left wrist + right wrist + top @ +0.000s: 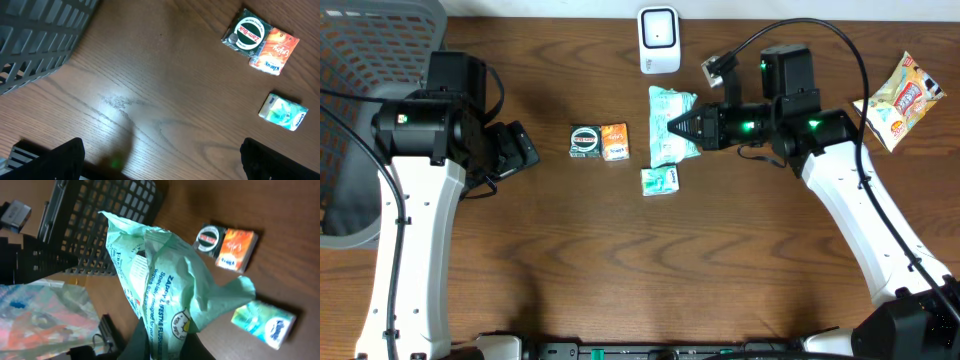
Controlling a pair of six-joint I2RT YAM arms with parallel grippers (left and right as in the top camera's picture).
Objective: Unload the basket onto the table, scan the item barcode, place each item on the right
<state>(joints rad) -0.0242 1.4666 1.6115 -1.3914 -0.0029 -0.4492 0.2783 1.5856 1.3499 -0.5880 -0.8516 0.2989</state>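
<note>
The right gripper [672,127] is clamped on the green pack [665,148]; the left gripper [527,148] has jaws wide apart, empty; next, likely, turn the pack to face the scanner [658,40]

Crumpled mint-green wipes pack [668,102], held by one edge, just below the white scanner [659,40].

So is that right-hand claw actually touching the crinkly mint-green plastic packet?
Touching. The right wrist view shows the right gripper closed on the mint-green plastic packet, which rises straight out of its grip.
</note>
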